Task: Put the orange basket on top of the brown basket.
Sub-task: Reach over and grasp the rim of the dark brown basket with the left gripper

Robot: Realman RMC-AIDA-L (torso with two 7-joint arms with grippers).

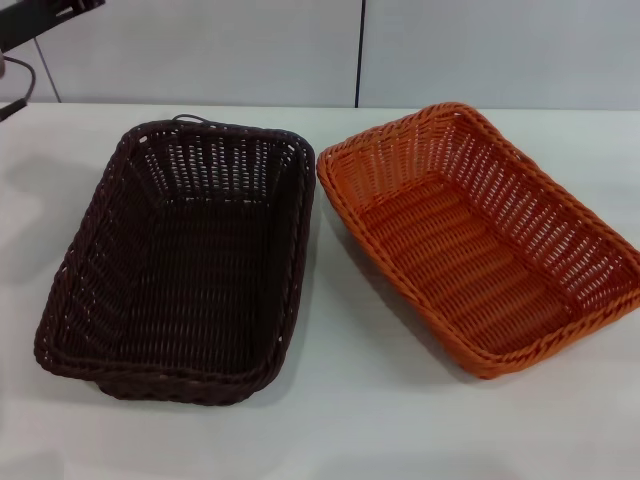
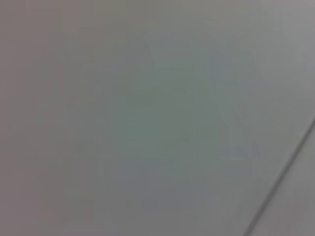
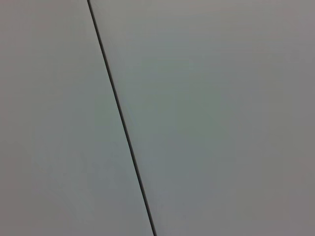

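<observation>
The orange basket sits on the white table at the right, empty, its long side angled away to the right. The brown basket sits at the left, empty, close beside it; their near corners almost touch at the back. Neither gripper shows in the head view. A dark part of the left arm pokes in at the top left corner. Both wrist views show only a plain grey wall panel with a dark seam.
The white table runs to a grey panelled wall at the back, with a vertical seam. A dark cable lies at the far left edge.
</observation>
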